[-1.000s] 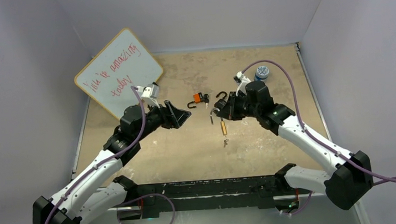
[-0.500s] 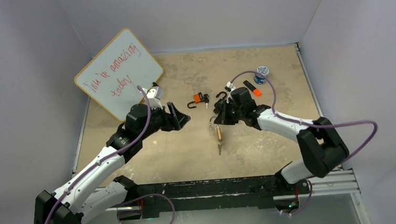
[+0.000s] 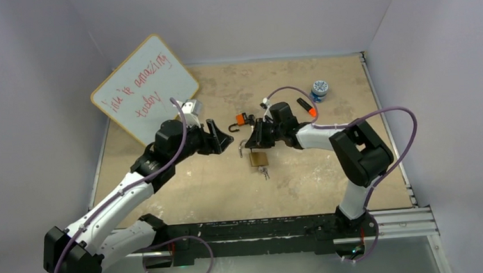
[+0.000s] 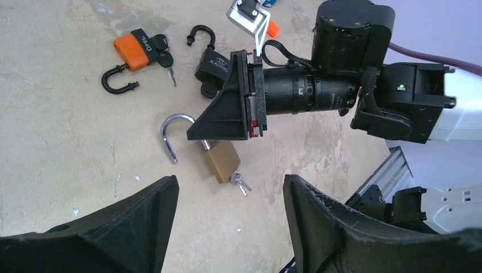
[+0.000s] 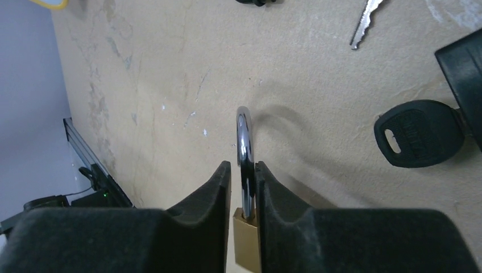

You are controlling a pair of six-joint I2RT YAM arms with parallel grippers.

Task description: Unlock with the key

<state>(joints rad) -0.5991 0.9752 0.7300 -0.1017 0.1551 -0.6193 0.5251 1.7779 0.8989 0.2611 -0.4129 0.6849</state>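
Observation:
A brass padlock (image 3: 258, 158) with an open silver shackle (image 5: 244, 142) is being let go by my right gripper (image 3: 252, 141) near the table's middle. The gripper (image 5: 242, 168) is opening around the shackle, with the brass body (image 5: 246, 242) below its fingers. In the left wrist view the padlock (image 4: 223, 161) rests low on the table with a small silver key (image 4: 240, 182) in its bottom end. My left gripper (image 3: 217, 138) is open and empty, just left of the padlock. In its own view the key lies ahead of the left gripper (image 4: 228, 181), between its fingers.
An orange padlock (image 3: 244, 119) and a black padlock (image 4: 213, 65), both with open shackles and keys, lie just behind. A whiteboard (image 3: 144, 88) leans at the back left. An orange marker (image 3: 307, 107) and a blue-capped jar (image 3: 319, 89) sit at the back right.
My right gripper has carried the brass padlock left and down toward the table's middle. My left gripper has come down slightly.

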